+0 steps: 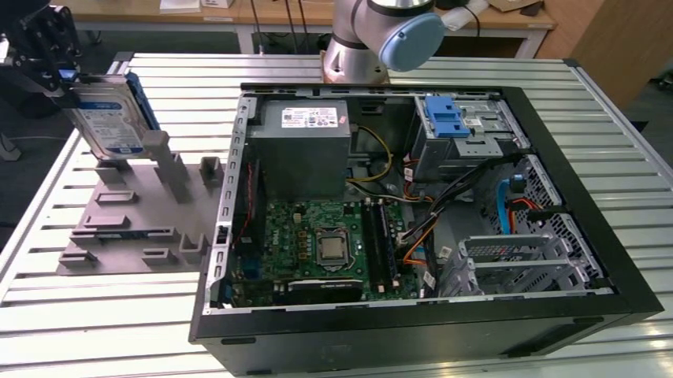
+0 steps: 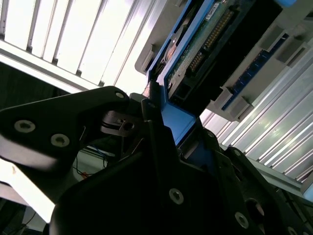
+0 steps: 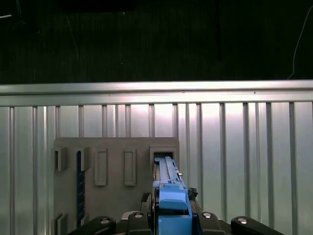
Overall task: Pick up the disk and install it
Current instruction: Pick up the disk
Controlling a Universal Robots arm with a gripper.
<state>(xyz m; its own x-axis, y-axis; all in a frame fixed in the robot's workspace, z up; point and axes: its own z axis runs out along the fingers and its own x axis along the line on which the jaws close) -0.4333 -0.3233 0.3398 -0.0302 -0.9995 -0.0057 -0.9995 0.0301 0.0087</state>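
Pincer (image 1: 65, 77) is clamped on the disk (image 1: 105, 120), at the grey holder (image 1: 126, 213). I'd lift straight, no tilting.

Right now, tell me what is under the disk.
A grey slotted holder on the slatted table lies under the disk, which the claw grips. The disk still stands in it.

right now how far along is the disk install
Done: the gripper is shut on the disk. In hand: the disk stands upright in the grey fixture, at the exterior view's left. Left: the disk is not yet inside the open computer case, so the install itself is not done.
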